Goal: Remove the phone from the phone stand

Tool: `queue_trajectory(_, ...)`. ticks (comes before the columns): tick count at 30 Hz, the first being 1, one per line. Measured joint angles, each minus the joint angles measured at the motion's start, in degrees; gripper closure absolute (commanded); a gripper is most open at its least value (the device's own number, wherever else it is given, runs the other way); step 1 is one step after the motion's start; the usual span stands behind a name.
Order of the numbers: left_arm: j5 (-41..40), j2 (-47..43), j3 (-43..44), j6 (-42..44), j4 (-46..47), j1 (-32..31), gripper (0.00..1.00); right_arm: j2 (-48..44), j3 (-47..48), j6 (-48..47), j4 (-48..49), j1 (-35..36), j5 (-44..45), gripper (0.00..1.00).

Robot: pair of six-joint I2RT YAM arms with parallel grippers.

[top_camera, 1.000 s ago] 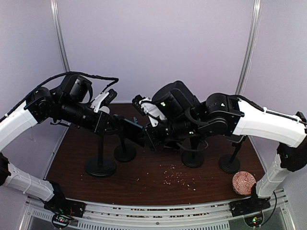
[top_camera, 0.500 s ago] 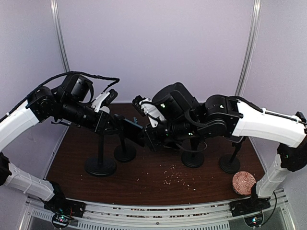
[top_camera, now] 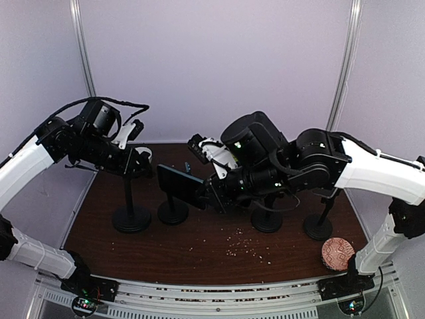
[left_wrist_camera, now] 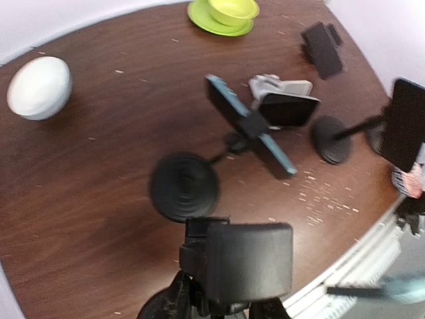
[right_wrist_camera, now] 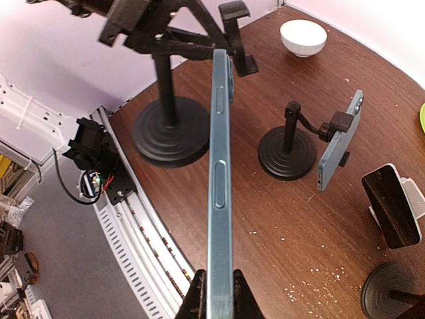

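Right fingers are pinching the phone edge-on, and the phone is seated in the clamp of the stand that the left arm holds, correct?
No. The phone is out of the clamp: the top external view shows it in the air, apart from that stand. The right fingers do pinch it edge-on.

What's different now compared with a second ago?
The left gripper, gripping the phone stand, pulled it leftward, away from the phone. The right gripper kept hold of the phone, which is now clear of the stand. The other stands stayed put.
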Motion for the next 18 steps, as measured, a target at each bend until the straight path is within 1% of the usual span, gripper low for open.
queue_trajectory(4, -3.43, -0.04, 0.0, 0.66, -0.22, 1.88, 1.0, -1.86, 0.0, 0.0, -0.02, 0.96, -1.75, 1.0)
queue_trajectory(18, -4.59, -1.42, 0.0, 1.42, -2.73, 3.91, 1.0, -2.47, 0.0, 0.0, -0.07, 1.09, -2.49, 1.0)
